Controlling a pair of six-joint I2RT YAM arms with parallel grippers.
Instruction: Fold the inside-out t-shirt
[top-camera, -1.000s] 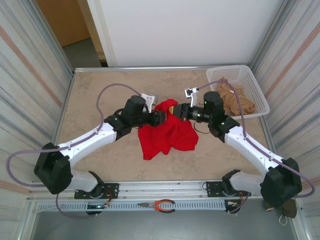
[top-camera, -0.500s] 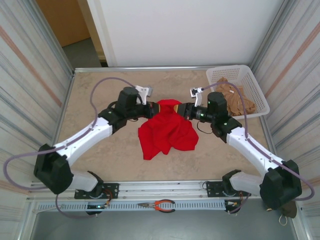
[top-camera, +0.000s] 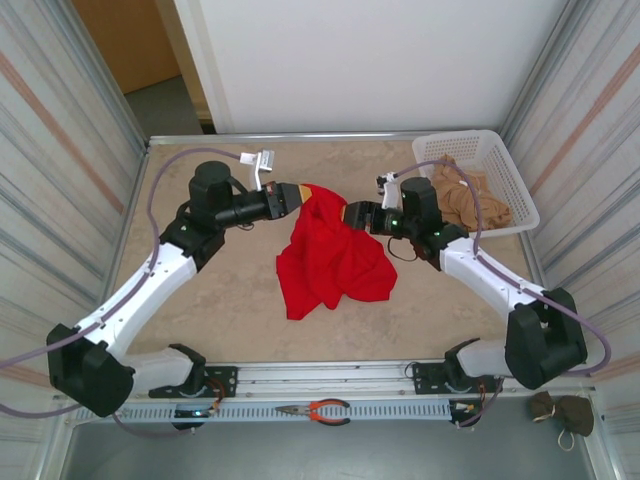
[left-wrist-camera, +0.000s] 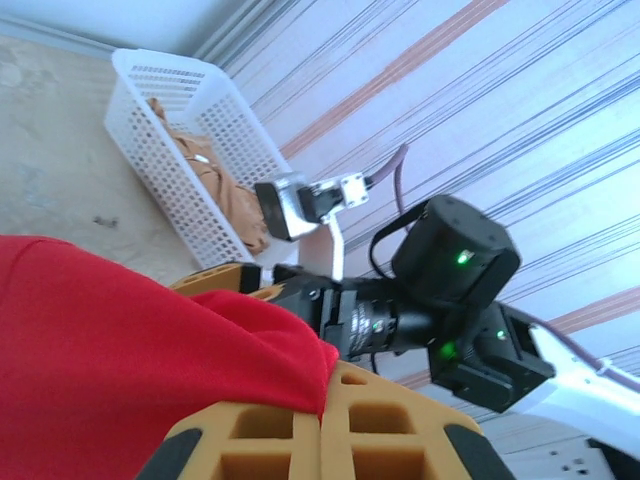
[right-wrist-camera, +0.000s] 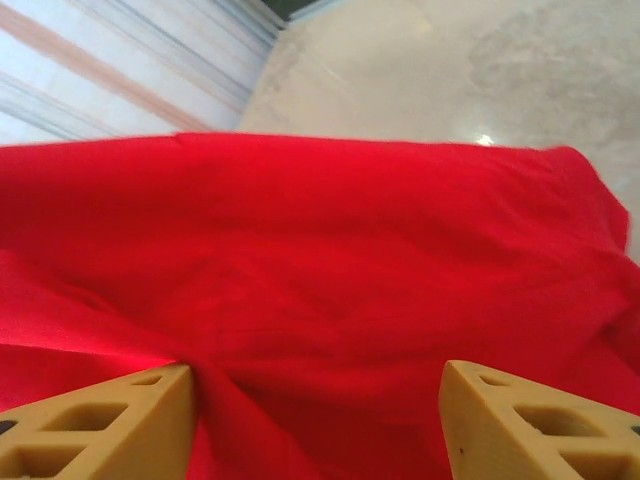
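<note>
Inside-out t-shirt, soft plain red cloth, lies crumpled in loose folds on the middle of the marbled beige tabletop. Its top edge is lifted into a ridge between our two arms. We see the left pincer clamped on that edge, its honeycombed yellow pads together. Our right pincer stands parted, with smooth red cloth spanning its fingers.

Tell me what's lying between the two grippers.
The red t-shirt; its upper part bridges the gap between the left gripper and the right gripper, with the rest draped on the table. The top external view shows it.
</note>
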